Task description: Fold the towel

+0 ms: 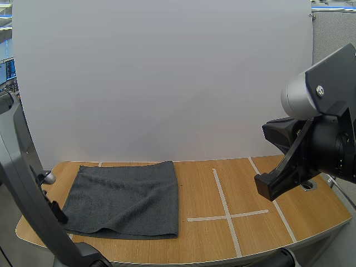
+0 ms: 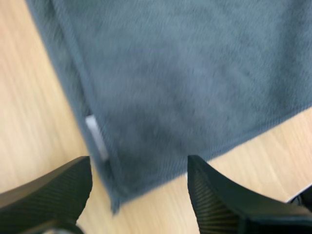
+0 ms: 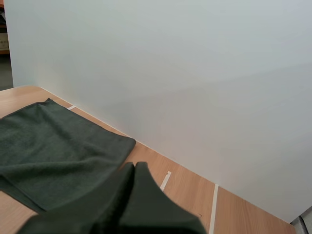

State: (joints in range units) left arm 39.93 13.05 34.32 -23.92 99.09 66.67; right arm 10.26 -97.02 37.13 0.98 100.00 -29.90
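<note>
A dark grey towel (image 1: 128, 197) lies flat on the left half of the wooden table (image 1: 289, 222), with a slight ripple along its near edge. My left gripper (image 2: 139, 165) hovers open just above a corner of the towel (image 2: 185, 73), one finger to each side of that corner. A small white label (image 2: 96, 137) sits on the hem close to the corner. My right gripper (image 3: 134, 166) is shut on nothing, its fingers together as one dark wedge, raised over the right side of the table and well away from the towel (image 3: 53, 146).
White tape lines form a cross (image 1: 227, 216) on the table right of the towel. A white board (image 1: 167, 78) stands upright along the table's far edge. My right arm (image 1: 317, 139) hangs high at the right; my left arm (image 1: 22, 183) runs along the left edge.
</note>
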